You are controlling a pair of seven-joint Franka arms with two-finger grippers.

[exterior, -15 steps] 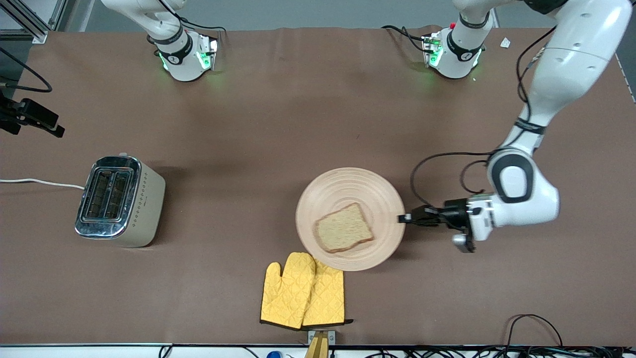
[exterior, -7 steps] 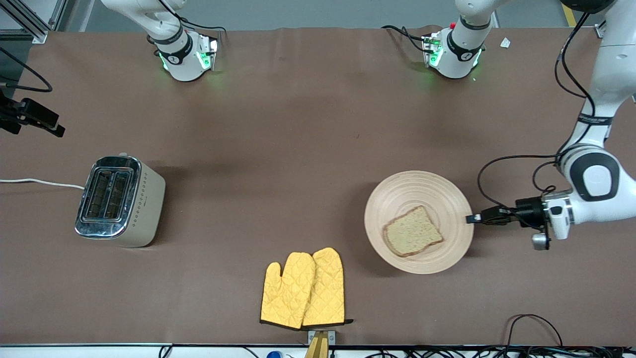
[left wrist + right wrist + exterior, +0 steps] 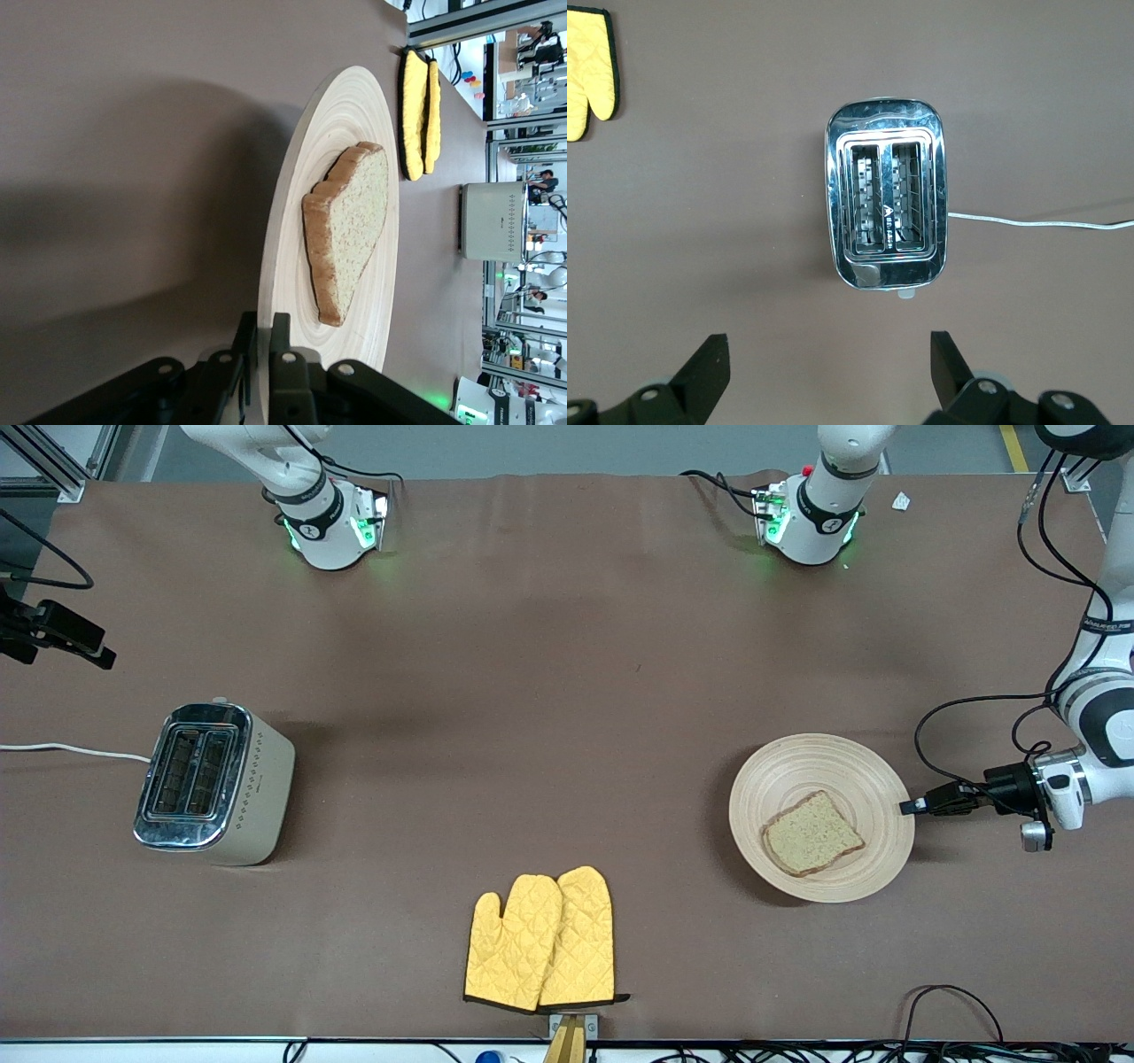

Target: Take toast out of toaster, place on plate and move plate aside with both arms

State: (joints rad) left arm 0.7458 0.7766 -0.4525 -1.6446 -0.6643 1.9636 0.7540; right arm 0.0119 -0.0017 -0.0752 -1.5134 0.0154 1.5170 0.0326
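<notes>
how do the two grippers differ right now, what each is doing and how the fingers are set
The left gripper has its fingers shut on the rim of the plate, which carries the toast, low at the left arm's end of the table. The right gripper holds nothing: its fingers stand wide open, high over the toaster, whose slots look empty. The left one is tilted down at a slant; the right one points straight down. Both are black, two-fingered.

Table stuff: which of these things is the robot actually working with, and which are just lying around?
In use:
- plate, rim pinched by the left hand
- toast, lying on the plate

Lying about:
- toaster, under the open right hand
- yellow oven mitts
</notes>
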